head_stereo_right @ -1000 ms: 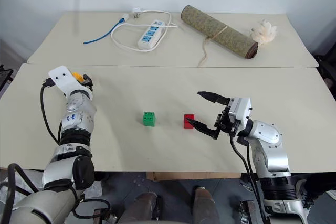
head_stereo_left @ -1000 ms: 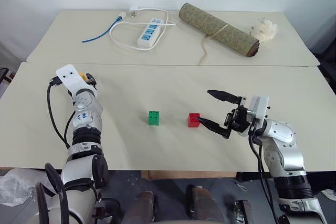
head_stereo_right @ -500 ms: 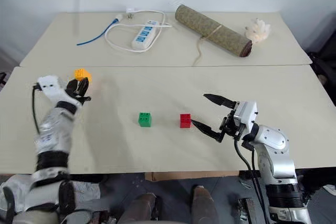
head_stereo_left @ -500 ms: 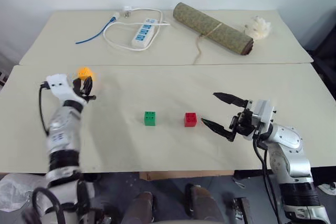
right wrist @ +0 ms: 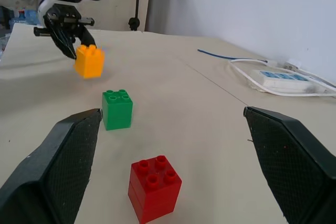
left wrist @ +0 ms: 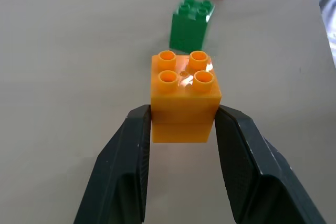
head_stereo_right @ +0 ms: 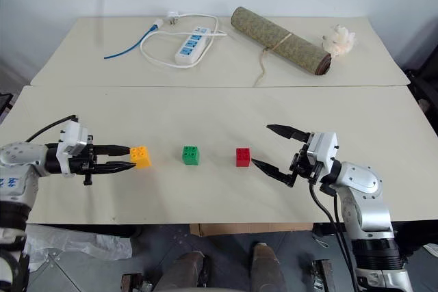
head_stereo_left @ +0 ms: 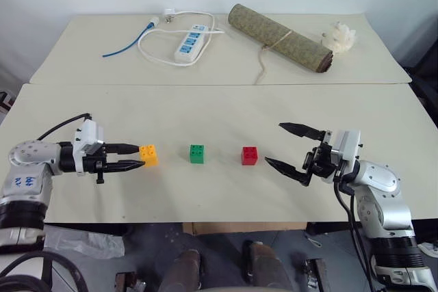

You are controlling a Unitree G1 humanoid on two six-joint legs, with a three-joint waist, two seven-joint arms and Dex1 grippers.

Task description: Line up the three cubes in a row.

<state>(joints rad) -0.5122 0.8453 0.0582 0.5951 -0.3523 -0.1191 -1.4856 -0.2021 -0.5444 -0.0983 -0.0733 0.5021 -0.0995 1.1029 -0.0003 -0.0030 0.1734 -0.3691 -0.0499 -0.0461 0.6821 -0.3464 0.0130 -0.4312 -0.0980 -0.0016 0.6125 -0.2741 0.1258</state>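
The orange-yellow cube (left wrist: 185,97) is gripped studs-up between the left gripper's (head_stereo_left: 139,156) fingers, at the left end of a line with the green cube (head_stereo_left: 197,153) and red cube (head_stereo_left: 250,155). In the left wrist view, the red cube is cut off. The right gripper (head_stereo_left: 286,146) is spread wide, empty, right of red.

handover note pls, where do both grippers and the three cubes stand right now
Left gripper: shut on the orange cube, held at the left end of the line, lifted off the table in the right wrist view.
Right gripper: open, empty, just right of the red cube.
Green cube and red cube sit on the table, already in line.
Left: set the orange cube down, release.
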